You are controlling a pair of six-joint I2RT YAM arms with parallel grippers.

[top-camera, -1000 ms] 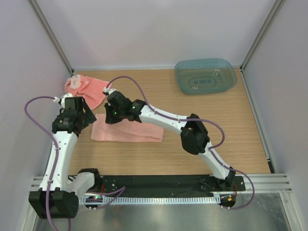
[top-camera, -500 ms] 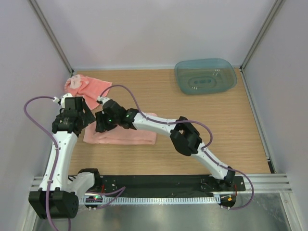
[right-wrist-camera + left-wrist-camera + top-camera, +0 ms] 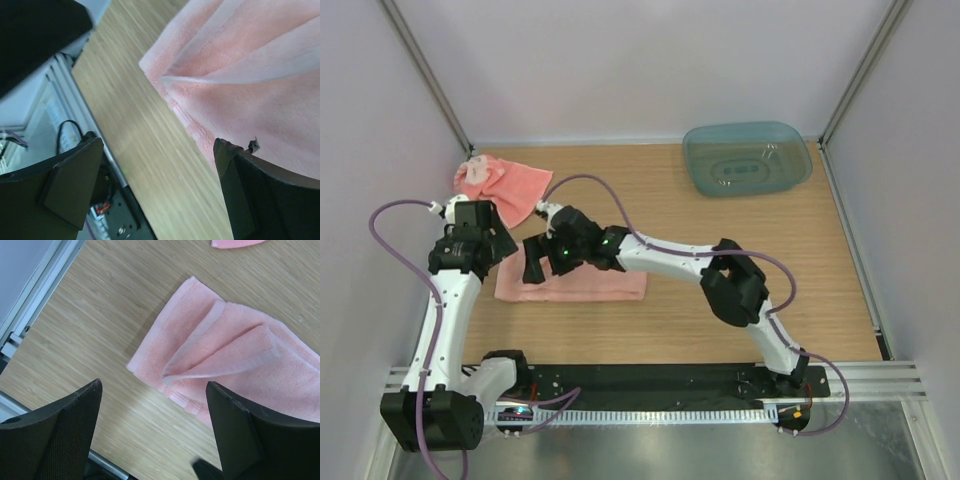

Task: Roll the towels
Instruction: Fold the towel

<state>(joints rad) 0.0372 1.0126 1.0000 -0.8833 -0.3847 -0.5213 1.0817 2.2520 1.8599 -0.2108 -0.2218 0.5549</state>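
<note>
A folded salmon-pink towel (image 3: 582, 284) lies flat on the wooden table, its layers fanned at the left end (image 3: 235, 352) (image 3: 250, 70). A second towel (image 3: 505, 185) lies crumpled at the back left corner; only its edge (image 3: 235, 242) shows in the left wrist view. My right gripper (image 3: 533, 260) (image 3: 160, 190) hovers open over the folded towel's left end, holding nothing. My left gripper (image 3: 498, 247) (image 3: 155, 430) is open too, well above the table beside that same end, with bare wood between its fingers.
A translucent blue-green tub (image 3: 747, 158) sits at the back right. The left wall's metal rail (image 3: 30, 305) runs close to my left gripper. The arms' black base plate (image 3: 650, 380) lines the near edge.
My right gripper dragged the folded towel leftward, then opened and let it go. The left arm has stayed put, open.
</note>
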